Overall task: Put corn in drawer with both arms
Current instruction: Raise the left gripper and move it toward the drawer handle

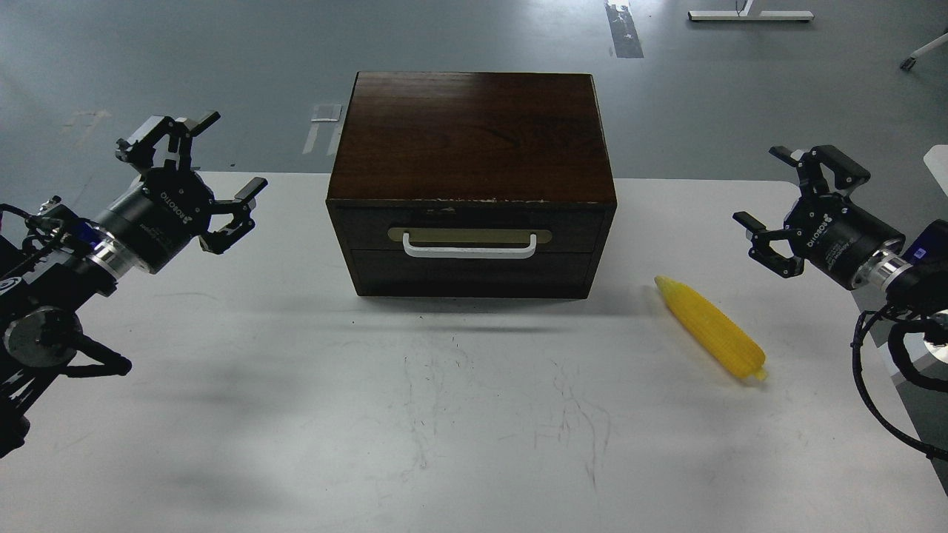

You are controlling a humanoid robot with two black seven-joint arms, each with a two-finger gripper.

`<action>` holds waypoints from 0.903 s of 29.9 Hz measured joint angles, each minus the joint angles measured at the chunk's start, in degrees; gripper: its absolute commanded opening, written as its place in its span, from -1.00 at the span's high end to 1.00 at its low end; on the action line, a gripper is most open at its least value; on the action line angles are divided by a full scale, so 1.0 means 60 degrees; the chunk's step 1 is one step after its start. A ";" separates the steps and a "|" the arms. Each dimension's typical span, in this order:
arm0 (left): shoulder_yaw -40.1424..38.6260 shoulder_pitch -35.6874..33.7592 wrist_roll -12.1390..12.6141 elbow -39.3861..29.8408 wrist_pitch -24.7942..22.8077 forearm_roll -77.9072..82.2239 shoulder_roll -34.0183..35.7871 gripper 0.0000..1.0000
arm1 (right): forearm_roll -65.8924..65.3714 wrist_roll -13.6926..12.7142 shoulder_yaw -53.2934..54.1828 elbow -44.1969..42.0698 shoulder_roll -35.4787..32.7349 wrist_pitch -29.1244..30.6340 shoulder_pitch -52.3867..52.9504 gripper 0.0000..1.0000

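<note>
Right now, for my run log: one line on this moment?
drawer shut | corn on table, right | left gripper open | right gripper open

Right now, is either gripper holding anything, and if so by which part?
Nothing is held. The left gripper and right gripper are both open in the air; the corn lies untouched on the table.

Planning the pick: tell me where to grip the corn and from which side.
Grip the corn across its thick middle, probably from above with the right hand, the nearer one. It lies flat on the table, tip pointing toward the box; close the fingers across its width.
</note>
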 measured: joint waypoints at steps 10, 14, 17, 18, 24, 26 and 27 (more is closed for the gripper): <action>-0.0005 0.0018 -0.0011 0.0052 0.0000 -0.0067 0.0171 -0.97 | -0.0008 0.0000 0.0000 -0.0023 0.0015 0.0000 -0.0011 -0.99; -0.0266 -0.0091 -0.0238 0.0399 0.0001 -0.0093 0.0207 -0.97 | -0.0020 0.0000 0.0000 -0.0027 0.0015 0.0000 0.0037 -0.99; -0.0388 -0.0421 -0.0574 0.0452 0.0002 0.0114 0.0428 -0.97 | -0.0038 0.0000 0.0000 -0.0038 0.0014 0.0000 0.0065 -0.99; -0.0388 -0.0754 -0.0654 0.0413 0.0002 0.0428 0.0524 -0.97 | -0.0044 0.0000 0.0000 -0.0040 0.0011 0.0000 0.0093 -0.99; -0.0420 -0.2532 -0.1060 -0.0409 0.0002 0.3667 0.0622 -0.96 | -0.0082 0.0000 -0.0018 -0.0148 -0.0016 0.0000 0.0158 -0.99; -0.0376 -0.3129 -0.1266 -0.0909 0.0002 0.4870 0.0574 -0.96 | -0.0091 0.0000 -0.0025 -0.0278 -0.0005 0.0001 0.0163 -0.99; -0.0352 -0.3361 -0.1319 -0.1152 -0.0002 0.5409 0.0549 -0.97 | -0.0093 0.0000 -0.0028 -0.0329 -0.0003 0.0000 0.0163 -0.99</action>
